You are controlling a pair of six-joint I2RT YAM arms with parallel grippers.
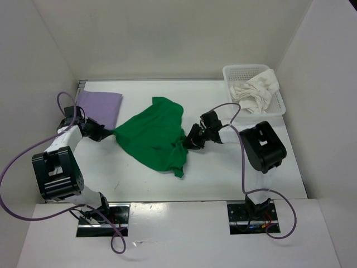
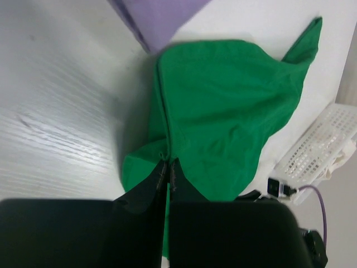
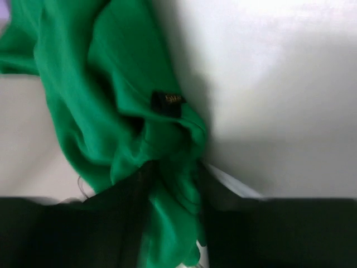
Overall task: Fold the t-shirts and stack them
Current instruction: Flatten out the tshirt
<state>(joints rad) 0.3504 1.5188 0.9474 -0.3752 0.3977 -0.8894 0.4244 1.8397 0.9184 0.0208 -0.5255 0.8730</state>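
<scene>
The left gripper (image 1: 113,134) pinches an edge of the green shirt (image 1: 153,134). The right gripper (image 1: 188,142) clamps its bunched opposite side.

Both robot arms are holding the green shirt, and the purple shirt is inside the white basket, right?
Not quite. The pale purple cloth shirt lies flat on the table, outside the white plastic mesh basket; the basket holds the creamy white shirt. The top view shows this. The left gripper and right gripper do hold the bright green cloth shirt.
</scene>
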